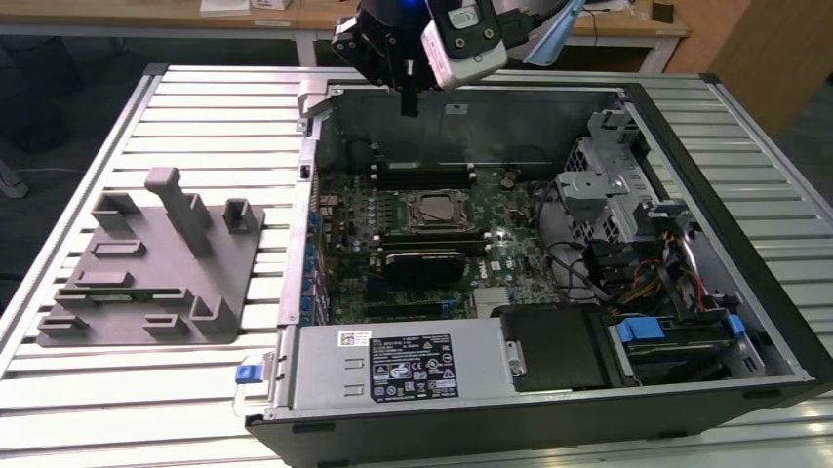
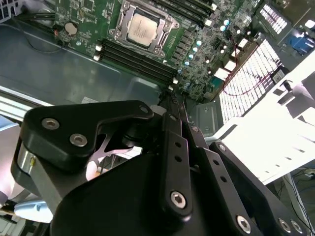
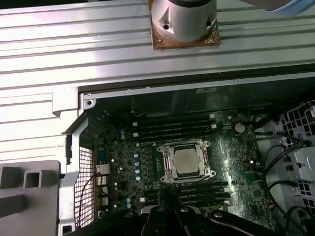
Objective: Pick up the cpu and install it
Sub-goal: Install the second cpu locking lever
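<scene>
The cpu (image 1: 430, 210) is a pale silver square lying flat in its metal-framed socket on the green motherboard (image 1: 501, 249), inside the open computer case. Both wrist views show the cpu (image 2: 142, 27) (image 3: 187, 161) in the socket, with nothing on top of it. My gripper (image 1: 410, 102) hangs high above the back wall of the case, well clear of the board and behind the socket. Its black fingers (image 2: 170, 105) lie pressed together with nothing between them, pointing down towards the memory slots beside the socket. The gripper's tip (image 3: 165, 196) shows dark in the first wrist view.
A grey plastic tray (image 1: 150, 263) with upright blocks lies on the slatted table at the exterior view's left. Inside the case are black memory sticks (image 1: 419, 175), a power supply (image 1: 397, 366), a metal drive cage (image 1: 612, 175) and loose cables (image 1: 625, 283).
</scene>
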